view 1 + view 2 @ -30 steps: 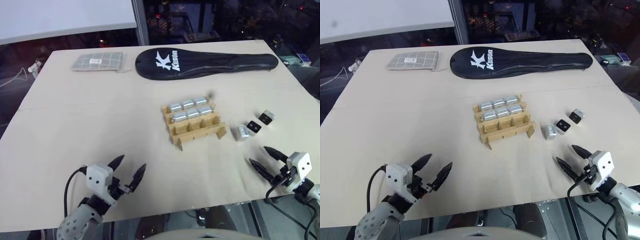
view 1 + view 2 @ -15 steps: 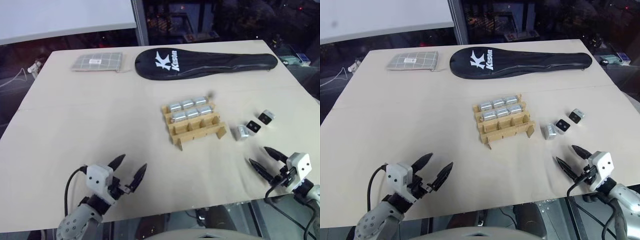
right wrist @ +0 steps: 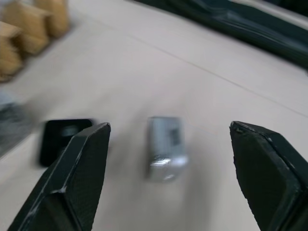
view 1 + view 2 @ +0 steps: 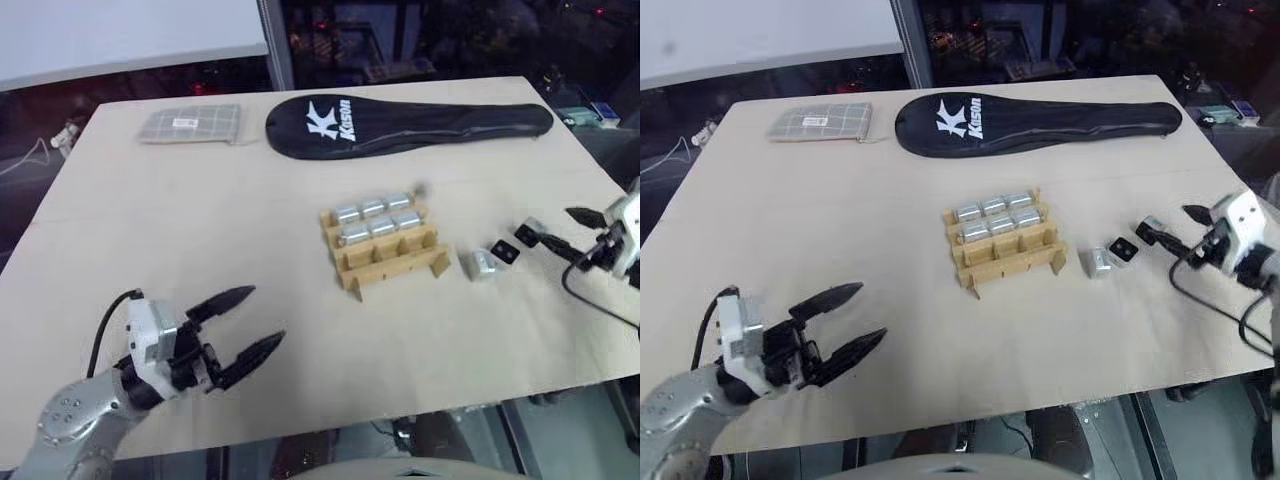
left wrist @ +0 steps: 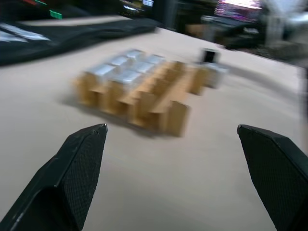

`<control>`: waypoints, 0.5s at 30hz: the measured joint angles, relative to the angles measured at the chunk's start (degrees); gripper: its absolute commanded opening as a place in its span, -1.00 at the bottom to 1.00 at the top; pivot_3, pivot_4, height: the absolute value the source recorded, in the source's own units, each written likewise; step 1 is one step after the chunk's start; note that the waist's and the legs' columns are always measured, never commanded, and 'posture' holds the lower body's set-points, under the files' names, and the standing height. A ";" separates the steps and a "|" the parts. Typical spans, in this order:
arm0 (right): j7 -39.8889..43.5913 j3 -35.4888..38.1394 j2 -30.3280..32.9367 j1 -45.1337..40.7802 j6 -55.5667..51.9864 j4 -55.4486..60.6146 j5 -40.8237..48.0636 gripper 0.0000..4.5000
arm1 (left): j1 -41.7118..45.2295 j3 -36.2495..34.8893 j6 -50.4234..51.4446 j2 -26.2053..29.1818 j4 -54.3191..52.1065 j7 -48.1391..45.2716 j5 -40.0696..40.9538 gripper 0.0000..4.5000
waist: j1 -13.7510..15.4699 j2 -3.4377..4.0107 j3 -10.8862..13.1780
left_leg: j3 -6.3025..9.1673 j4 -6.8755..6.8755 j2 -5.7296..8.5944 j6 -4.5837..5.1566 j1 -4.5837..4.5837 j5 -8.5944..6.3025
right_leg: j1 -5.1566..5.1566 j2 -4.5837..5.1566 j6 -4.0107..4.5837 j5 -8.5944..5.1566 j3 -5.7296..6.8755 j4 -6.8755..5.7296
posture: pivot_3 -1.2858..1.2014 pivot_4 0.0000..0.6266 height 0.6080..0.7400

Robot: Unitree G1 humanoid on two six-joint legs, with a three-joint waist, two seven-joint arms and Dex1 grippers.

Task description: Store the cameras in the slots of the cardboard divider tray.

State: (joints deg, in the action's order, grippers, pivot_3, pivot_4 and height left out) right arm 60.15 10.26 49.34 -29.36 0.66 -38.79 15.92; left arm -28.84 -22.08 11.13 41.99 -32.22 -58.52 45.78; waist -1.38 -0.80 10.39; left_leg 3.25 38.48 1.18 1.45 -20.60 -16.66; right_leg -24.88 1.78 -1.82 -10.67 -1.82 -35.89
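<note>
From the head views, your right hand [image 4: 1173,231] hangs spread and empty at three o'clock of the cardboard divider tray [image 4: 1006,243], lined up on the loose cameras [image 4: 1111,255]. In the left wrist view, your left hand [image 5: 173,144] gapes unladen toward the tray; the right wrist view frames one camera [image 3: 165,147] between splayed fingers [image 3: 72,178], ready for pickup.

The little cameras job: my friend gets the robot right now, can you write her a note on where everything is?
Left pincer: open, empty, near the table's front edge.
Right pincer: open, empty, right next to the farthest loose camera.
Cardboard divider tray sits mid-table. Six cameras fill its two back rows; the front row looks empty.
Three loose cameras lie in a line on the table to the tray's right.
Left to do: pick up those three and slot them into the tray.
</note>
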 measured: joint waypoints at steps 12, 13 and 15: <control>10.82 -10.47 0.36 -19.72 -2.65 -22.95 -11.81 0.74 | 0.49 -10.66 5.23 6.63 -3.79 -5.85 2.56 1.00 | 0.18 0.01 0.03 | -0.08 -0.11 0.14 0.11 -0.17 -0.08 | -0.10 0.27 0.14 0.09 0.04 0.24 | 0.03 -0.52 1.00; 11.13 -10.48 0.36 -19.81 -2.72 -23.04 -12.07 0.74 | 1.25 -11.41 5.23 6.64 -4.05 -5.33 2.40 1.00 | 0.20 0.01 0.03 | -0.06 -0.10 0.14 0.11 -0.16 -0.08 | -0.10 0.25 0.14 0.09 0.05 0.20 | 0.03 -0.52 1.00; 11.87 -10.47 0.36 -19.85 -2.96 -23.04 -12.32 0.74 | 2.10 -12.50 5.23 6.69 -5.02 -4.83 2.06 1.00 | 0.20 0.01 0.03 | -0.06 -0.10 0.12 0.11 -0.12 -0.07 | -0.10 0.23 0.15 0.09 0.05 0.15 | 0.03 -0.52 1.00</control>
State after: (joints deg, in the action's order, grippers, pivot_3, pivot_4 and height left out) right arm 72.02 -0.21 49.70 -49.21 -2.29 -61.83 3.60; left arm -26.74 -34.58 16.36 48.67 -37.23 -63.34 47.84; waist -1.18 -0.78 10.42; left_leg 3.19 38.38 1.31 1.56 -20.72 -16.73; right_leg -24.98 2.01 -1.68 -10.58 -1.77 -35.74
